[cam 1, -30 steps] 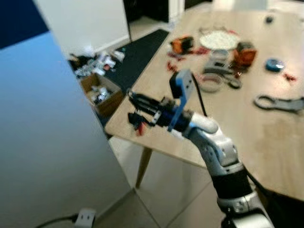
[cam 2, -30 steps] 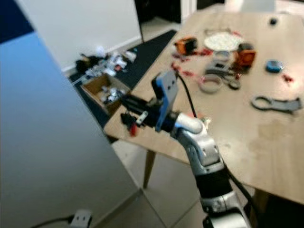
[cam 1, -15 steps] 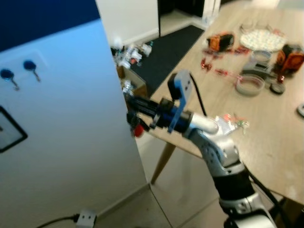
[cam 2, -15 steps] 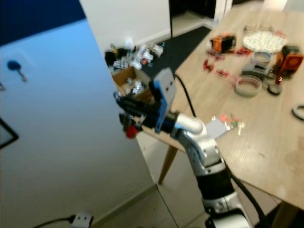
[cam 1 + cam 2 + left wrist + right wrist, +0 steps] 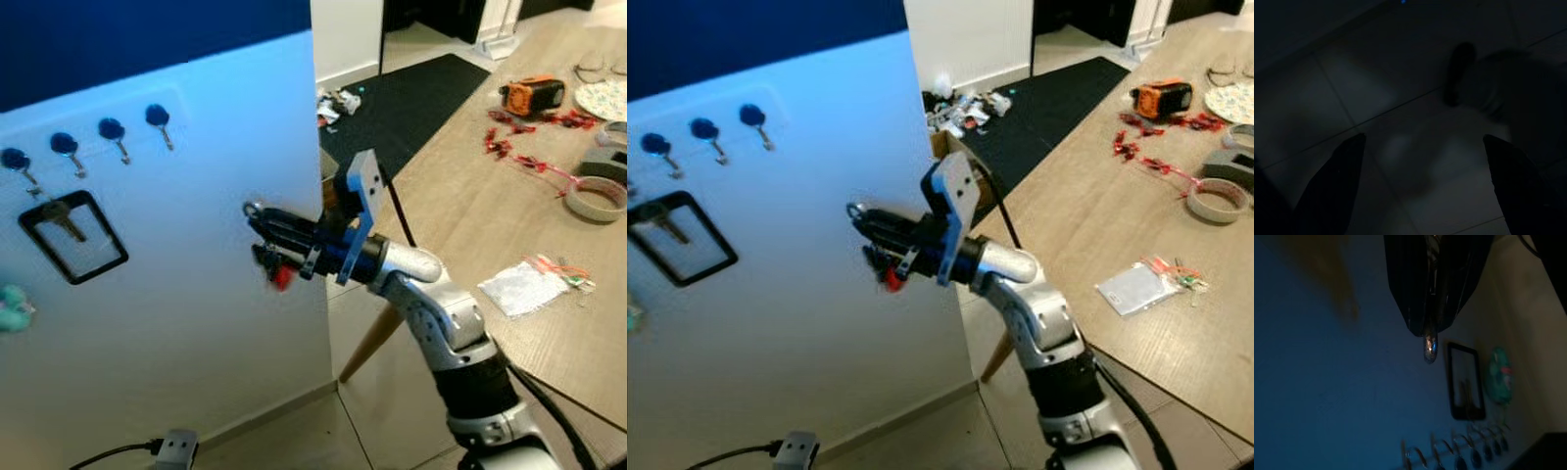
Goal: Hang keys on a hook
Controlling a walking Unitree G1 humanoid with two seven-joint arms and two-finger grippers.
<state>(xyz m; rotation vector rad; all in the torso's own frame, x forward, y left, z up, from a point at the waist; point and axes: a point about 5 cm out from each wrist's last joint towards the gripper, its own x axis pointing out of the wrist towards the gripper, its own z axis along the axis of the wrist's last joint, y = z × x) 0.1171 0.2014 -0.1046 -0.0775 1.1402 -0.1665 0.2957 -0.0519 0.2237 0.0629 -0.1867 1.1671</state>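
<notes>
I am turning away from the table (image 5: 460, 225) toward the white wall panel (image 5: 196, 323), so a row of blue-headed hooks (image 5: 113, 132) is now coming into sight where half a second ago I was seeing only two. That is putting my target within reach, though my right gripper (image 5: 257, 227) is still sitting lower than the hooks and off to their right, well apart from them.

My right gripper's fingers are clamping together on the keys (image 5: 277, 266): a silver ring (image 5: 252, 209) is poking out past the fingertips and a red tag (image 5: 282, 278) is dangling beneath. In the right wrist view, the ring (image 5: 1429, 346) is gleaming just beyond my closed fingers, with the hooks (image 5: 1449, 453) lined up along the dim wall.

One hook is already carrying a key inside a black frame (image 5: 71, 238). A teal object (image 5: 12, 305) at the picture's edge is cut off, and I cannot identify it.

My left gripper (image 5: 1422, 181) is hanging idle over dark floor tiles, its fingers spread apart. That view is too dark to name the dark shape ahead.
</notes>
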